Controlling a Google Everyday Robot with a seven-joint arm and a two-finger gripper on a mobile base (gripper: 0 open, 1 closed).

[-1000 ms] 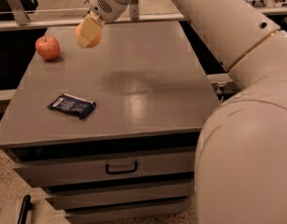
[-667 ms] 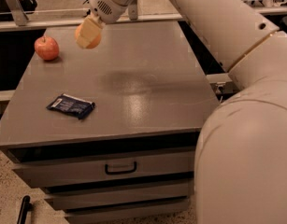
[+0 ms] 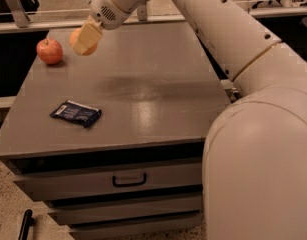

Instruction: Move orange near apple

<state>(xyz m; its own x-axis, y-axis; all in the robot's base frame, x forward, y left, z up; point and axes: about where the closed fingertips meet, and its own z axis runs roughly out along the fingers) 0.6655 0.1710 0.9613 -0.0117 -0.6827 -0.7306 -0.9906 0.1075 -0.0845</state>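
Observation:
The red apple (image 3: 49,51) with a small stem sits at the far left of the grey table top (image 3: 143,89). The orange (image 3: 77,38) is held between the pale fingers (image 3: 87,38) of my gripper (image 3: 84,40), just right of the apple and low over the table. Only part of the orange shows behind the near finger. A small gap separates the orange from the apple.
A dark blue snack packet (image 3: 76,113) lies at the table's front left. Drawers with a handle (image 3: 129,179) sit below the table top. My large white arm (image 3: 253,84) fills the right side. A rail runs behind the table.
The gripper with the orange has moved left, closer to the apple. The apple and the packet have not moved.

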